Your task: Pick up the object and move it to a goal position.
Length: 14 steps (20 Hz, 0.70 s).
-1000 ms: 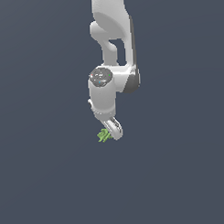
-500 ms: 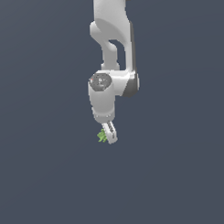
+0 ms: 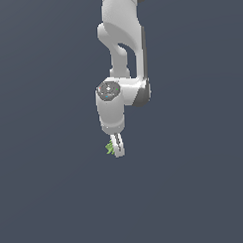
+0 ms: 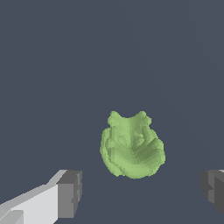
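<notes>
Green knobbly object (image 4: 132, 146) (roundish, no long axis) between claw (image 4: 142, 192) pads.

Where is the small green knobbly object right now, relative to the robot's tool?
In the exterior view the green object sits at the tool tips, on their left. The wrist view shows it between the open fingers, touching neither.

Object (image 4: 132, 146) between the hand's (image 4: 140, 192) spread fingers

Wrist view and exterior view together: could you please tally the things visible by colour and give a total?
Green: 1, the knobbly object.
White: 1, the robot arm with its claw, which is open around the object.
Total: 2.
</notes>
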Each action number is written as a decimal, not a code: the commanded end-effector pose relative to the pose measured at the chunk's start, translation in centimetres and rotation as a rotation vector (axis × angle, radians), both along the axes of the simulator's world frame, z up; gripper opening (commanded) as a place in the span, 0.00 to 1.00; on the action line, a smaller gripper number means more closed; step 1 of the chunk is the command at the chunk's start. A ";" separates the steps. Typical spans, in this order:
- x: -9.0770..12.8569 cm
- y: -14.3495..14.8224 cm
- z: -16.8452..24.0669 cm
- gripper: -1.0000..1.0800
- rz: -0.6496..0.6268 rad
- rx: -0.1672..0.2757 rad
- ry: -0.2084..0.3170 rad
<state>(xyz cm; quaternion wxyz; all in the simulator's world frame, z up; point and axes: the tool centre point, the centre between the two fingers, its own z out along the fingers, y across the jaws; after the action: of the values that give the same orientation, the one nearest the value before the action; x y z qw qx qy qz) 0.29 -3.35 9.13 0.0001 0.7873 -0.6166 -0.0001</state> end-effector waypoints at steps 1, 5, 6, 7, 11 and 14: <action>0.0 0.0 0.0 0.96 0.000 0.000 0.000; 0.0 0.0 -0.6 0.96 -0.001 0.000 0.000; 0.0 0.0 -0.9 0.96 -0.001 0.000 0.000; 0.0 0.0 -1.4 0.96 -0.002 0.000 0.000; -0.1 0.0 -3.5 0.96 -0.004 0.000 0.000; -0.1 0.0 -4.6 0.96 -0.005 0.000 0.000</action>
<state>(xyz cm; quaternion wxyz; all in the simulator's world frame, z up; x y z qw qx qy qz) 0.14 -3.37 5.08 0.0004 0.7858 -0.6184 -0.0005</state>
